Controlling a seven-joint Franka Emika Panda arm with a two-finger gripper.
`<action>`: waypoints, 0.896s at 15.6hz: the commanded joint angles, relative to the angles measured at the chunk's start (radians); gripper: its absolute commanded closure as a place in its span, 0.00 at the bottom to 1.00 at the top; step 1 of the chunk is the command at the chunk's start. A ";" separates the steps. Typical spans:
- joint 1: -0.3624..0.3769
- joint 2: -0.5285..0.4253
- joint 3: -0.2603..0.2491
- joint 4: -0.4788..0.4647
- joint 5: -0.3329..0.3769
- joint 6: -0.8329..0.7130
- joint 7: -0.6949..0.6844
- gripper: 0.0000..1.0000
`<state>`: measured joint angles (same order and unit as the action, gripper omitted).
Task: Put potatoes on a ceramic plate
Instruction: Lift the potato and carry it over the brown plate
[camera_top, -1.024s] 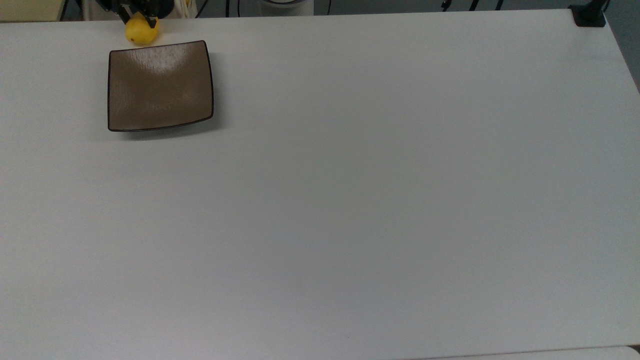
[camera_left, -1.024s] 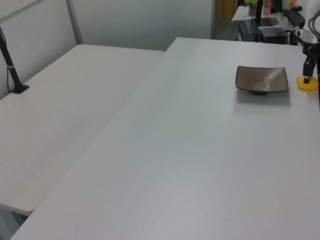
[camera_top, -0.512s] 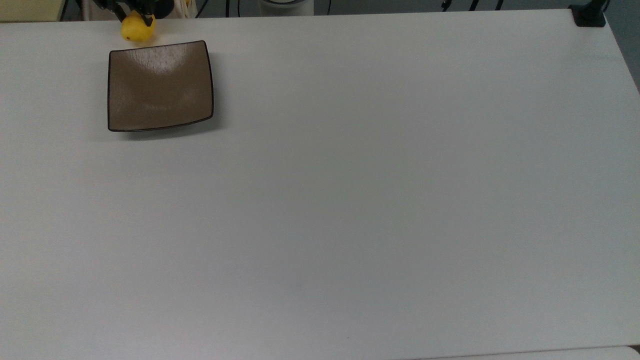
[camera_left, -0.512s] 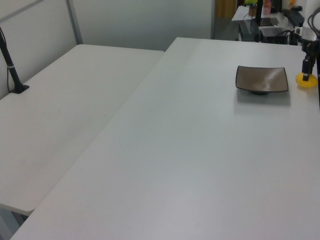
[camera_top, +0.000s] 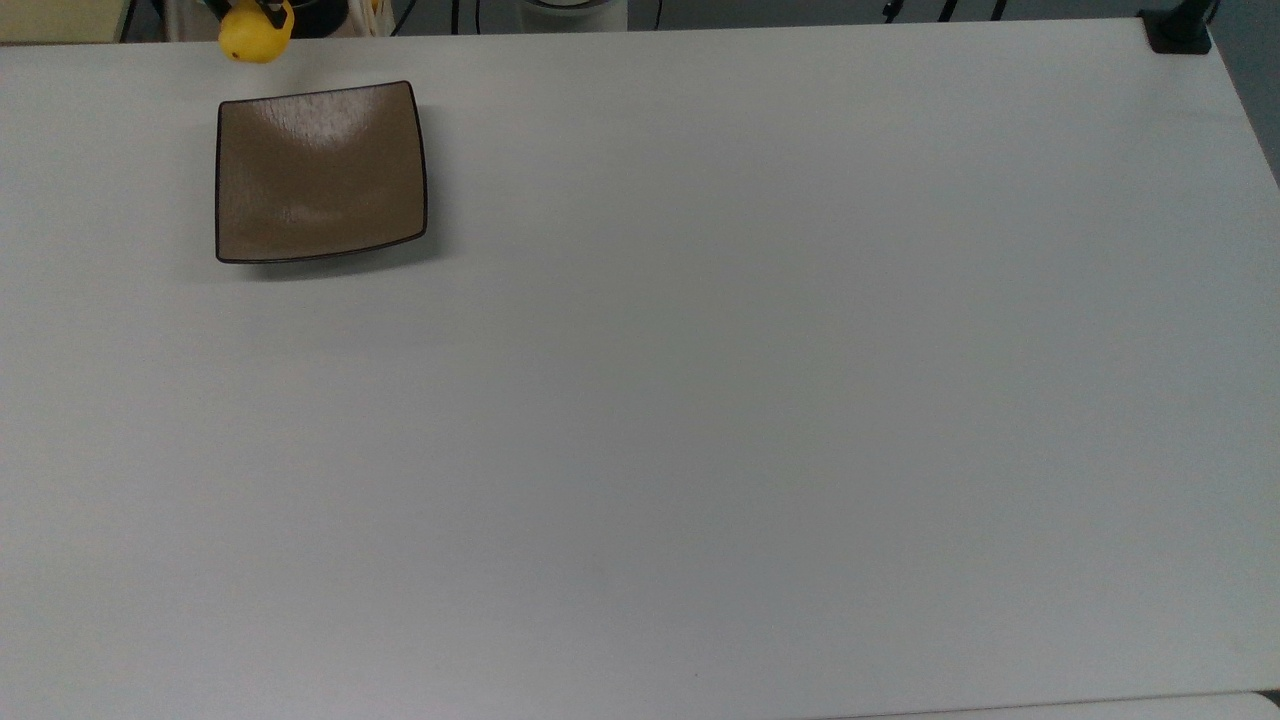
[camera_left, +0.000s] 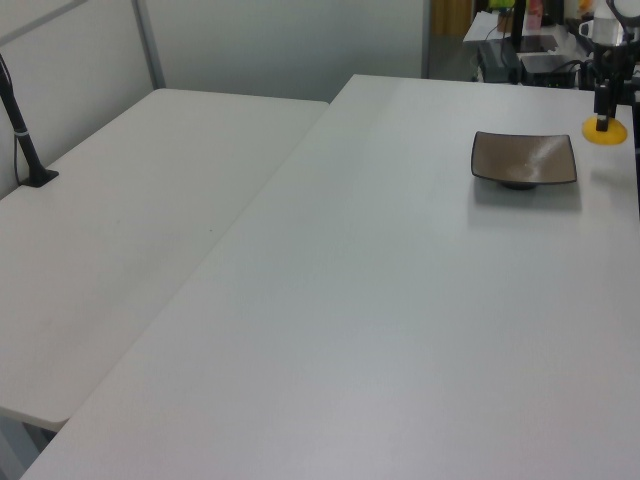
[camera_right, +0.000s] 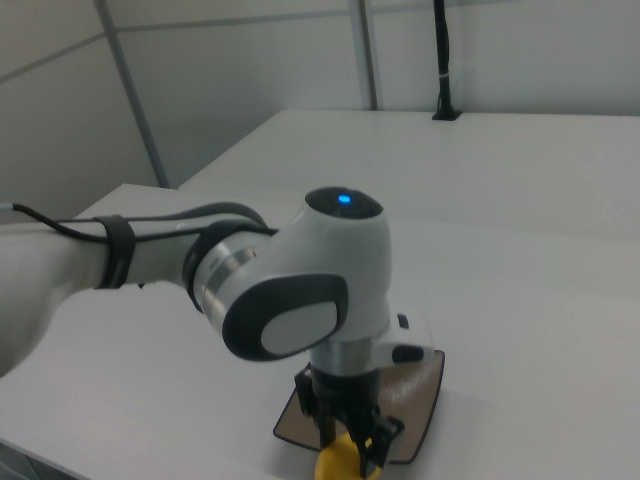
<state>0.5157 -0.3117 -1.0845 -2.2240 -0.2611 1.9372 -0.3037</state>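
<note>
The claw (camera_right: 352, 440) is clamped on the yellow potato (camera_top: 255, 35), held above the bench (camera_top: 700, 400) edge, just beside the brown ceramic plate (camera_top: 318, 172).

The ceramic plate (camera_top: 320, 172) sits on the worktop (camera_top: 700, 400) in the upper left of the top view. The potato (camera_top: 254, 37) is above it at the frame's top edge, apart from the plate, with the gripper (camera_top: 268, 12) over it. In the left view the potato (camera_left: 605, 131) is right of the plate (camera_left: 524, 158).
</note>
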 joint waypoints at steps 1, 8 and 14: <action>0.013 0.037 0.029 0.076 0.114 -0.035 0.014 0.56; 0.063 0.129 0.031 0.147 0.273 0.022 0.041 0.56; 0.090 0.186 0.029 0.145 0.275 0.057 0.049 0.43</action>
<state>0.5946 -0.1650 -1.0469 -2.0956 -0.0083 1.9712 -0.2642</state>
